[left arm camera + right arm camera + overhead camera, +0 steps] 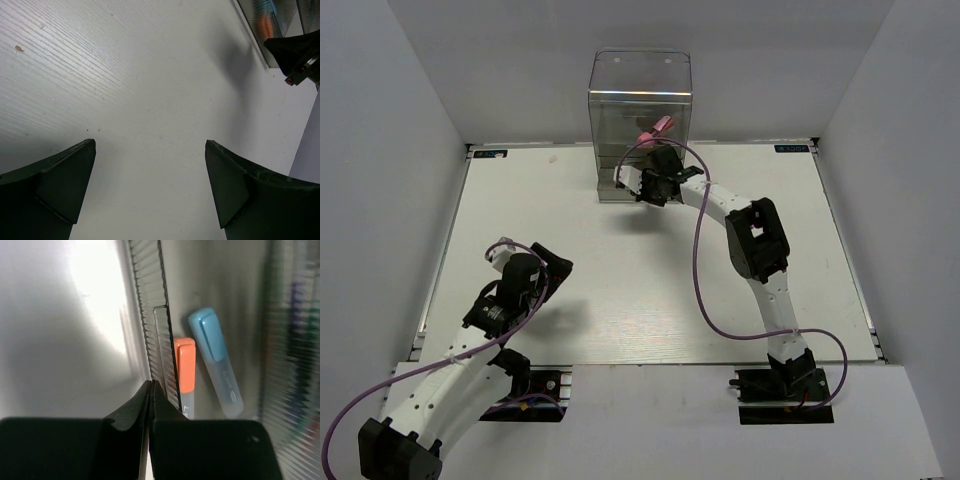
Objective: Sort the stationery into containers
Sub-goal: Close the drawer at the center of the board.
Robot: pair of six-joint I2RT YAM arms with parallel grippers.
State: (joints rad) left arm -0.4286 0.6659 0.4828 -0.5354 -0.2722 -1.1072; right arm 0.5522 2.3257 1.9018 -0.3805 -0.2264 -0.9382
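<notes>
The tall transparent box of drawers (640, 95) stands at the table's far edge. A pink piece (655, 129) shows inside it. My right gripper (650, 165) is at the box's lower front, jaws pressed shut with nothing visible between them (151, 386), right beside a drawer's ribbed front wall (150, 315). Behind that wall lie an orange-capped marker (185, 365) and a blue-capped marker (215, 360). My left gripper (554, 262) hangs open and empty over the bare table (150, 145). Orange and teal items (265, 20) show through the box in the left wrist view.
White walls enclose the white table (620, 290) on the left, right and back. The right arm (755, 240) reaches diagonally from the near right to the box. Its gripper also shows at the upper right of the left wrist view (295, 50).
</notes>
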